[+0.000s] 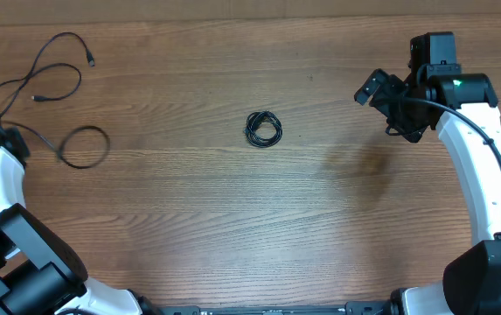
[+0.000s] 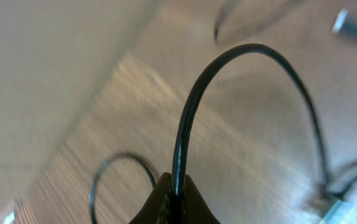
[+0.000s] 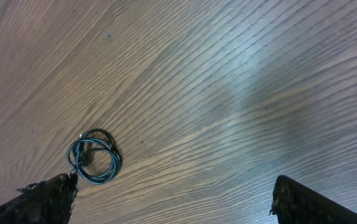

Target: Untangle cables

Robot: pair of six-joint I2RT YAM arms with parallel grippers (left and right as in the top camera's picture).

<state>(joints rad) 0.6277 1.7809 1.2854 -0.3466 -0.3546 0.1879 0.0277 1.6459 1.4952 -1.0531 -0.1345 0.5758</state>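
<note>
The left gripper [image 2: 177,193] is pinched shut on a loose cable [image 2: 179,143] that arches up from between its fingers (light, limp, glossy, probably slippery). The coiled cable [image 3: 94,157] lies just ahead of the right gripper's [image 3: 178,208] wide-open, empty fingers, and its outer loop looks easiest to grasp.

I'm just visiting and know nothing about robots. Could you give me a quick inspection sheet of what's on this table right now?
Surface: wooden table, bare grain, nothing spilled.
Job's things: a small coiled cable at mid-table; a loose cable sprawled in curls at the far left corner.
Clutter: nothing seen.
Grippers: left gripper has its jaws pinched on the loose cable; right gripper hangs over the table's right side, jaws wide apart and empty.
Cables: a thicker black wire runs along the right arm, part of the robot.
Surroundings: nothing seen.
</note>
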